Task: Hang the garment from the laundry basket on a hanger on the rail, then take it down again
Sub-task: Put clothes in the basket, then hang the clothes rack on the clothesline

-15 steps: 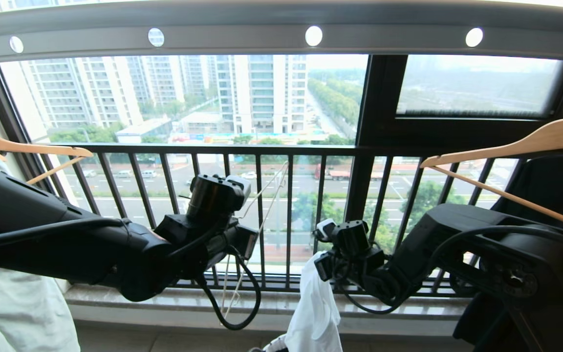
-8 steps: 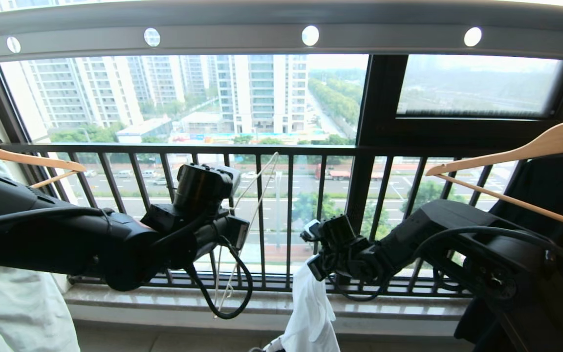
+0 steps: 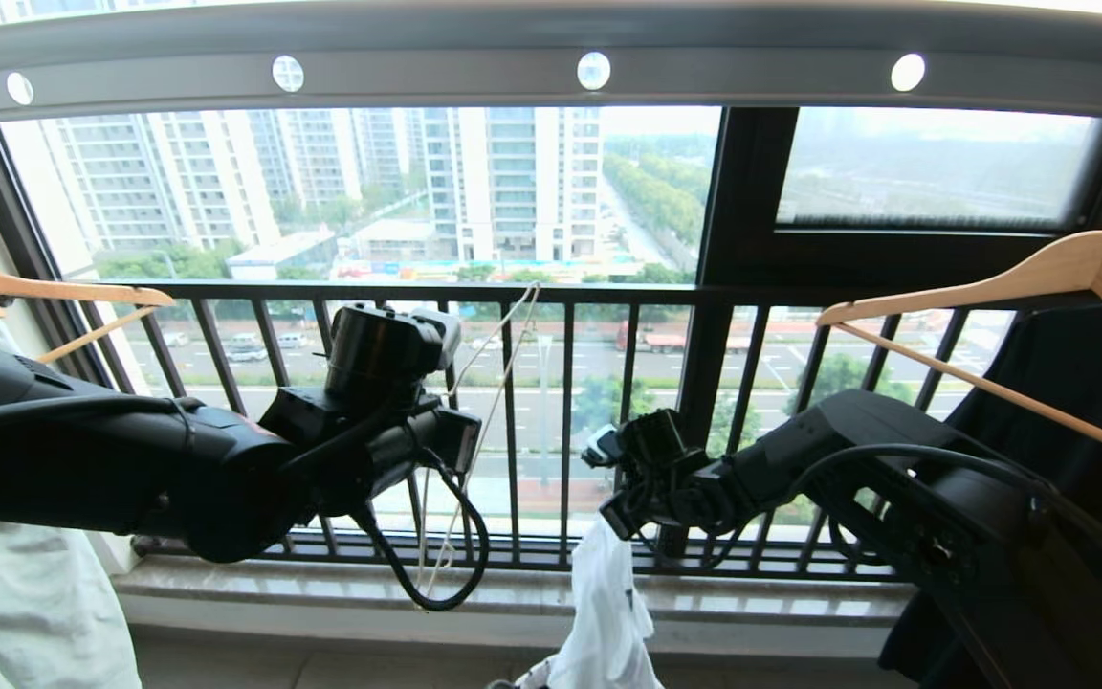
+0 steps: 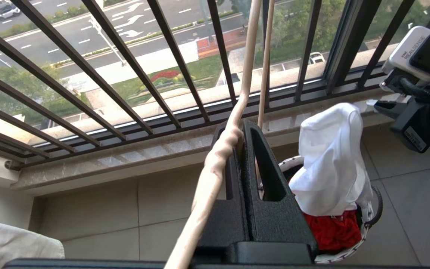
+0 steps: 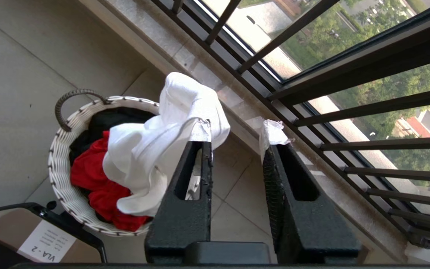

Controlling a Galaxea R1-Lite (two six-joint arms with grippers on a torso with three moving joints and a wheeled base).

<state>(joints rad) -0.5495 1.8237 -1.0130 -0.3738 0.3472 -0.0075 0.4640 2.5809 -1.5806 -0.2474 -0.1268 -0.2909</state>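
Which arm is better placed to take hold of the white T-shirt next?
The right. Its gripper is open directly beside the T-shirt above the basket, while the left gripper is shut on the wire hanger.

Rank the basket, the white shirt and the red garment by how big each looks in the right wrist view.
1. Basket, widest.
2. White shirt, though it hangs nearer the camera, so its lead over the rest is unsure.
3. Red garment, mostly covered.
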